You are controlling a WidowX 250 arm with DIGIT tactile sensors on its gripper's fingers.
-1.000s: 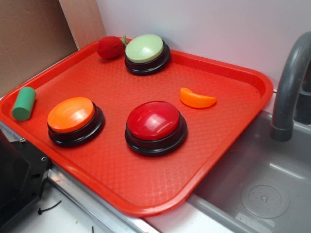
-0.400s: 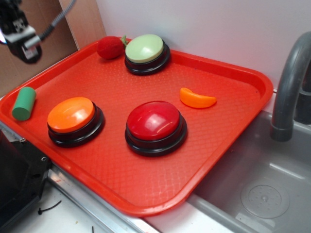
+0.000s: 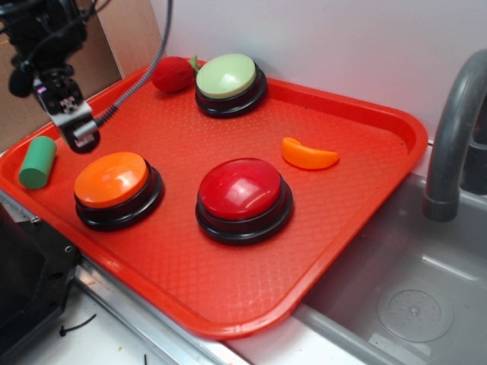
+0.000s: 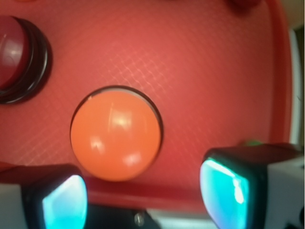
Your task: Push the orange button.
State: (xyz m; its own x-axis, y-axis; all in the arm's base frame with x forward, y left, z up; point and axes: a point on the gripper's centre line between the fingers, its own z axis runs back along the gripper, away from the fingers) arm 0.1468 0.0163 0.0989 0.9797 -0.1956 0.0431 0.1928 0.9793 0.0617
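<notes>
Since a moment ago we have brought our gripper (image 3: 78,141) down from the top left corner of the picture to hang just above the tray's (image 3: 228,304) left edge, between the green cylinder (image 3: 36,161) and the orange button (image 3: 112,179). Our jaws stand wide apart and hold nothing; from the wrist we see both pads (image 4: 64,202) with the button (image 4: 114,133) between and beyond them. It sits near the tray's front left edge, untouched. Beside it, toward the middle, stands the red button (image 3: 242,190). Further back lies an orange slice (image 3: 308,155), and at the far edge the pale green button (image 3: 227,76) and a strawberry (image 3: 172,74).
</notes>
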